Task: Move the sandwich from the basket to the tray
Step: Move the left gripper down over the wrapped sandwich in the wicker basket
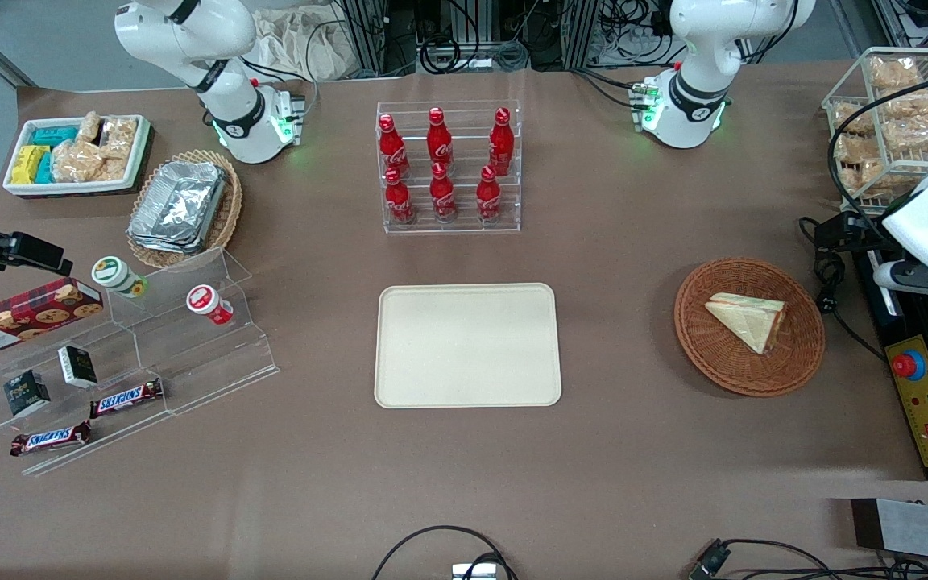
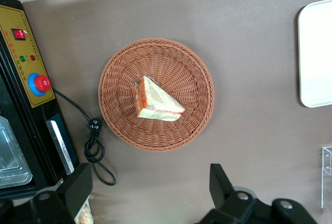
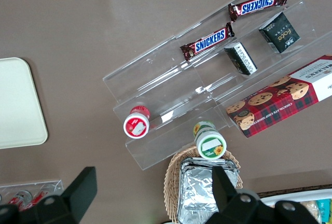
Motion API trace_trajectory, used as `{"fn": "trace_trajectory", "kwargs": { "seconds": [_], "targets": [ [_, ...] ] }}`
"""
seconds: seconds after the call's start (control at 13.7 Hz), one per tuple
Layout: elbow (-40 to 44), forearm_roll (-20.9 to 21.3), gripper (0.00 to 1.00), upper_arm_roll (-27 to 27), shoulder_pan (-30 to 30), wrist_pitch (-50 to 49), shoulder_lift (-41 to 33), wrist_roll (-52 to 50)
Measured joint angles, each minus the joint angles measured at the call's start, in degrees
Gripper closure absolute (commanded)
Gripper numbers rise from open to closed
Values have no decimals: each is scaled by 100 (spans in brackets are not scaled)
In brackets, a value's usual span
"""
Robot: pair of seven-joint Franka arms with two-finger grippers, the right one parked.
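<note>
The sandwich (image 1: 746, 321) (image 2: 155, 102), a pale triangular wedge with red and orange filling along one edge, lies flat in the round reddish-brown wicker basket (image 1: 698, 338) (image 2: 119, 73). The cream tray (image 1: 466, 345) (image 2: 316, 53) sits bare at the table's middle, about two hand-widths from the basket. My gripper (image 2: 150, 190) (image 1: 919, 278) hangs high above the table at the working arm's end, off to the side of the basket and over the control box. It is open, its black fingers (image 2: 78, 187) spread wide with only bare tabletop between them.
A yellow control box with a red button (image 1: 923, 395) and a coiled black cable (image 1: 830, 298) lie beside the basket. A wire rack of bagged snacks (image 1: 887, 113) stands farther back. A cola bottle rack (image 1: 448, 165) stands farther from the camera than the tray. Acrylic shelves (image 1: 126, 354) fill the parked arm's end.
</note>
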Motion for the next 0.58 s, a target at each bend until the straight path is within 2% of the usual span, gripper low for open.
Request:
{"fn": "trace_trajectory", "kwargs": {
  "seconds": [0.36,0.58],
  "targets": [
    [116,0,0,8,2,-119,156,-234],
    [-36,-1,0,45,43,-190,195,-1755]
  ]
}}
